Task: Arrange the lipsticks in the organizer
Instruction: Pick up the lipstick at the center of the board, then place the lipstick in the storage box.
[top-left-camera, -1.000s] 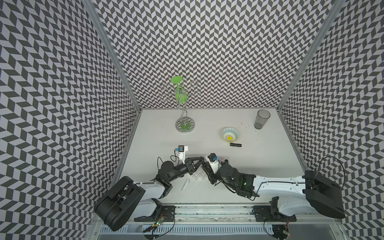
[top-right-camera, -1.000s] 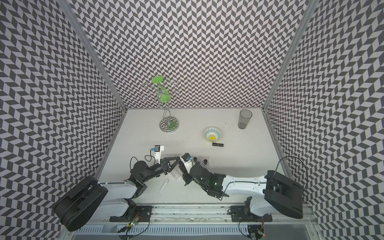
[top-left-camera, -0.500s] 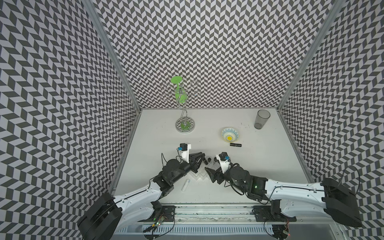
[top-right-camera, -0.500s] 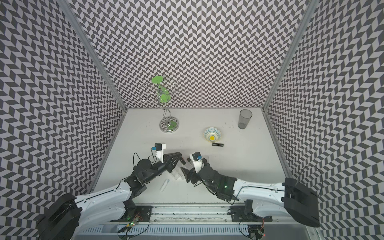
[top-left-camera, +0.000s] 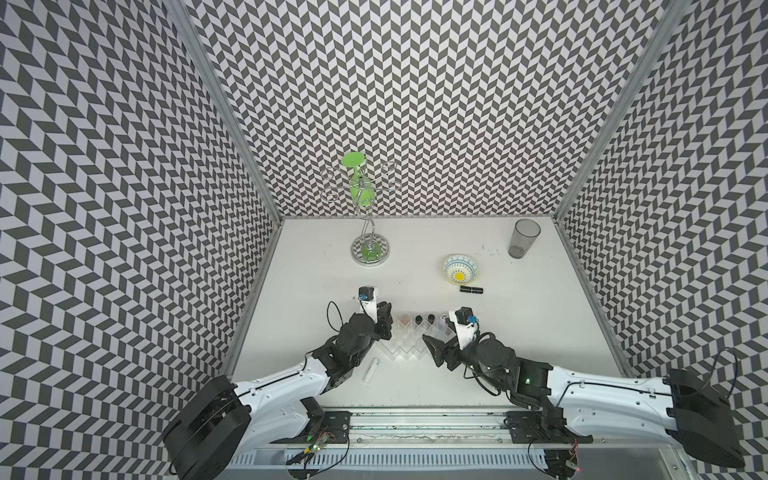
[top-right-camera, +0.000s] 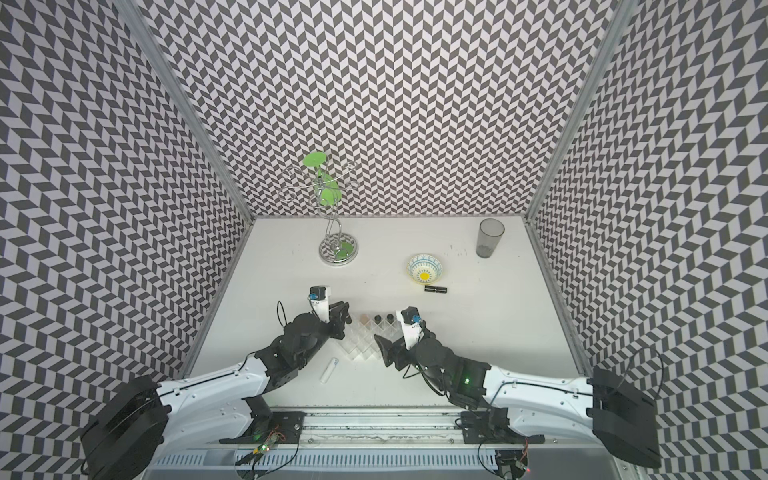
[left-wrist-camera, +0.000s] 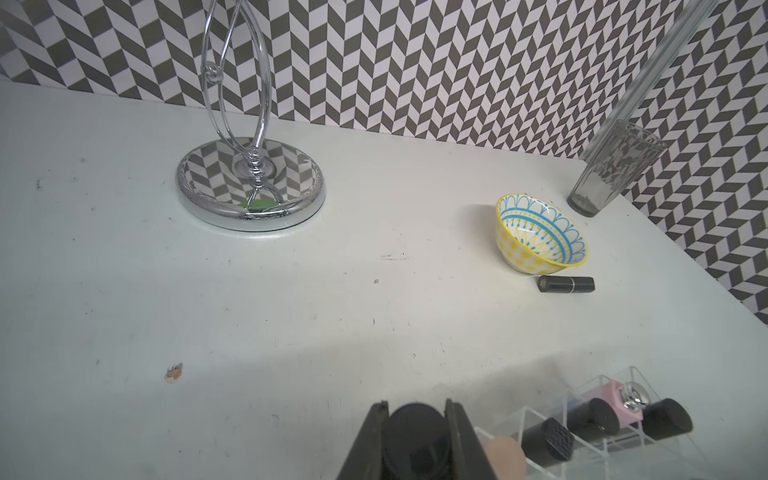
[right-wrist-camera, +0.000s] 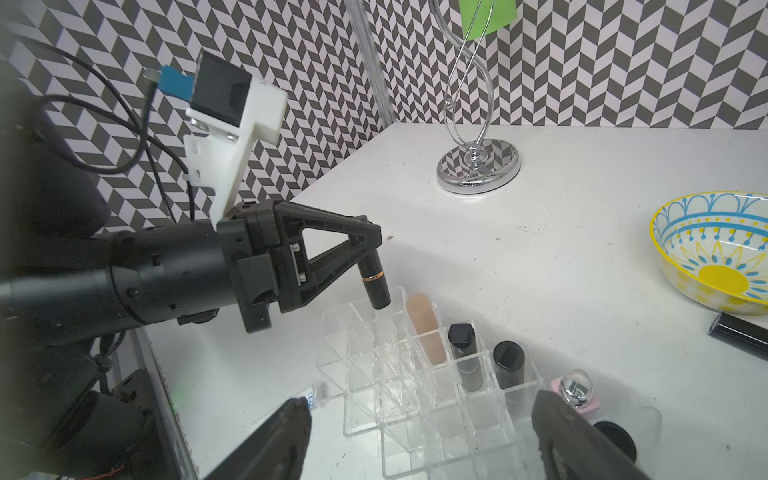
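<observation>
The work cell has chevron-patterned black-and-white walls and a white tabletop (top-left-camera: 540, 332). The clear stepped organizer (top-left-camera: 409, 343) stands in the front half of the tabletop, about midway between the side edges.

Five lipsticks stand in a line along its rear row:
- a beige lipstick (right-wrist-camera: 426, 328)
- a faceted-cap black lipstick (right-wrist-camera: 461, 336)
- a round-cap black lipstick (right-wrist-camera: 508, 356)
- a pink lipstick (right-wrist-camera: 575, 392) with a chrome cap
- an end black lipstick (right-wrist-camera: 615, 441)

The left gripper (left-wrist-camera: 415, 409) is clamped on a gold-banded black lipstick (right-wrist-camera: 375, 284). This tube hangs tilted, with its lower end at the mouth of the rear cell just beside the beige lipstick. Whether it has entered the cell cannot be told. The right gripper (right-wrist-camera: 417, 399) sits at the organizer's front right side, jaws spread wide and holding nothing.

A white lipstick (top-left-camera: 371, 370) lies flat near the front edge, just beside the left arm. A loose black lipstick (top-left-camera: 471, 289) lies flat toward the rear right, just in front of the patterned bowl (top-left-camera: 460, 262). A grey tumbler (top-left-camera: 523, 239) stands near the rear right corner. A chrome wire stand (top-left-camera: 371, 253) stands near the rear edge, left of centre.
</observation>
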